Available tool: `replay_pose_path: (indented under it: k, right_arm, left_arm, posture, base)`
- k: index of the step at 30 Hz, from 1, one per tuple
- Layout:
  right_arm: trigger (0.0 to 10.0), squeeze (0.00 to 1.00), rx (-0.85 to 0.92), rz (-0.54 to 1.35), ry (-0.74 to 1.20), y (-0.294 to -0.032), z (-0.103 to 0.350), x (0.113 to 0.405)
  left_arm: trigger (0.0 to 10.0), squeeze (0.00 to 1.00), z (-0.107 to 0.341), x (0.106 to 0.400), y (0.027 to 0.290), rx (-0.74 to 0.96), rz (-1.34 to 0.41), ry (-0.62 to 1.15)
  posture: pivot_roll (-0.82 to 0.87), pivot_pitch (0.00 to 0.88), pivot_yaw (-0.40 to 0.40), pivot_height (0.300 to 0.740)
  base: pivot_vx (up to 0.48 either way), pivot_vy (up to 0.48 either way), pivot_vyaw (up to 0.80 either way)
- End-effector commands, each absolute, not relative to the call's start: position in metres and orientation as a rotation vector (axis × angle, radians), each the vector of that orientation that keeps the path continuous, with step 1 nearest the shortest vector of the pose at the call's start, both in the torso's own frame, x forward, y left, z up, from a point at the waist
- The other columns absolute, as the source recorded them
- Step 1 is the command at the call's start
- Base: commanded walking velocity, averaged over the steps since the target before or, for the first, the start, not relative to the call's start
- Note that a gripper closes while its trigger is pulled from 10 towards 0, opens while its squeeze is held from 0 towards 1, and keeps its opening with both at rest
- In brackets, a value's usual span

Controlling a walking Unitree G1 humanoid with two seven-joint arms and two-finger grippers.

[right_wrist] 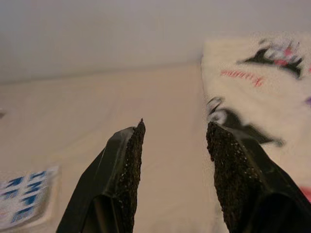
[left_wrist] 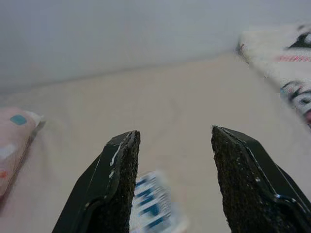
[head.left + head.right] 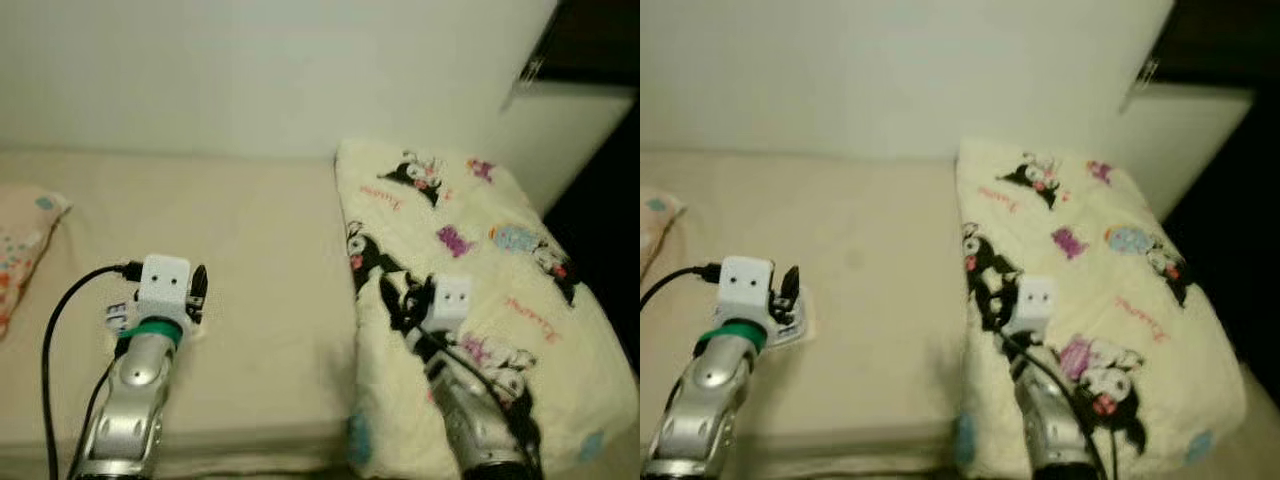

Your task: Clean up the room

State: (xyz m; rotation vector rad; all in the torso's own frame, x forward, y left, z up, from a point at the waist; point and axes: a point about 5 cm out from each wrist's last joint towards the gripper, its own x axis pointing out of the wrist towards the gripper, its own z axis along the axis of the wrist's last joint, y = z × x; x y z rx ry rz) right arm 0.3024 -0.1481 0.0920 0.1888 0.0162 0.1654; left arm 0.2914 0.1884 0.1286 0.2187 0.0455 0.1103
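Grippers poised over a beige bed beside a folded cartoon blanket

Bedding in a smooth beige sheet [image 3: 260, 300] is spread flat and matte against a plain pale wall [image 3: 250, 70]. A thick, fleecy cream blanket printed with black-and-pink cartoon figures [image 3: 480, 260] is laid folded into a soft oblong on the bed's right part, its left edge rising in a rounded fold above the sheet. A small flat white packet with blue markings [image 3: 790, 320] is seen lying on the sheet just beside the left gripper [image 3: 197, 285], which is held well above the bed. At the far left edge a soft pink pillow dotted with coloured spots [image 3: 25, 245] is partly visible. A dark cabinet or doorway [image 3: 590, 40] is seen at the upper right, too dim to be identified.

The right gripper [image 1: 175, 145] is held well above the blanket's left fold. In the head views its fingers are hidden against the black print; in the right wrist view the two rough, grainy black pads [image 1: 133, 160] are shown parted with nothing between them, the blanket to one side and the packet, blurred, to the other.

In the left wrist view the left gripper's textured pads [image 2: 124, 174] are likewise seen spread apart, with the blue-marked packet blurred below the gap, ungripped, and the pillow's corner and the blanket's edge visible at opposite sides.
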Motion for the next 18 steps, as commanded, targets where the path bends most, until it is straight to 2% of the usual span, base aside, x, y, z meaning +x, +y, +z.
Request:
replay_pose_path:
  k: [1,18]
  right_arm:
    - [10.0,0.0,0.179,0.167,0.027,-0.1477,0.09,0.3022]
    - [10.0,0.0,0.181,0.168,0.026,-0.1464,0.0898,0.3019]
  left_arm:
    - [10.0,0.0,0.1286,0.2906,0.1895,0.225,0.117,0.046]
    - [10.0,0.0,0.1286,0.29,0.1903,0.225,0.117,0.049]
  posture:
    - [0.11,0.0,-0.006,0.74]
    - [0.11,0.0,-0.004,0.74]
  base:
    - [0.0,0.352,0.0]
    - [0.0,0.351,0.0]
